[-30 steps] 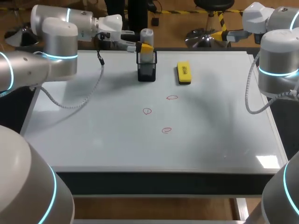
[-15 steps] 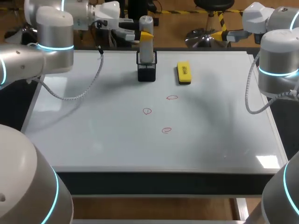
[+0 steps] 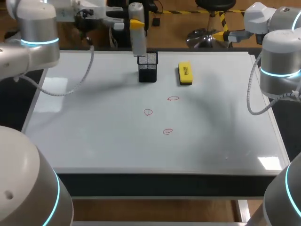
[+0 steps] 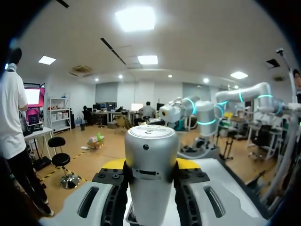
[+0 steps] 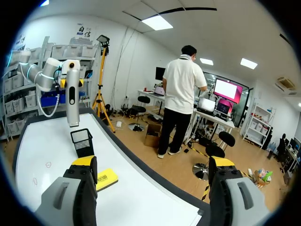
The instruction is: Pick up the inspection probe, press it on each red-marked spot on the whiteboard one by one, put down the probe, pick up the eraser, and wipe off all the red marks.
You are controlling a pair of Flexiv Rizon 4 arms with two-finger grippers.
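Pick-up step looked about done: your left jaws gripped the probe [image 3: 137, 28], hanging just above the mesh holder [image 3: 147, 67], far middle. Right jaws wide, empty, far right. Next, I judged: carry it nearer and press tip-down on the first red mark [image 3: 173, 99]. Eraser [image 3: 185, 74] untouched.

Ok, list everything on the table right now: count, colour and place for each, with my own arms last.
inspection probe: 1, silver-grey, upright in the air just above the mesh holder
mesh holder: 1, black, at the far middle of the whiteboard
eraser: 1, yellow, lying just right of the mesh holder
red marks: 3, red circles, near the middle of the whiteboard
whiteboard: 1, white, covering the tabletop
left gripper: yellow-tipped fingers shut on the inspection probe, above the far edge
right gripper: yellow-tipped fingers open and holding nothing, past the far right corner
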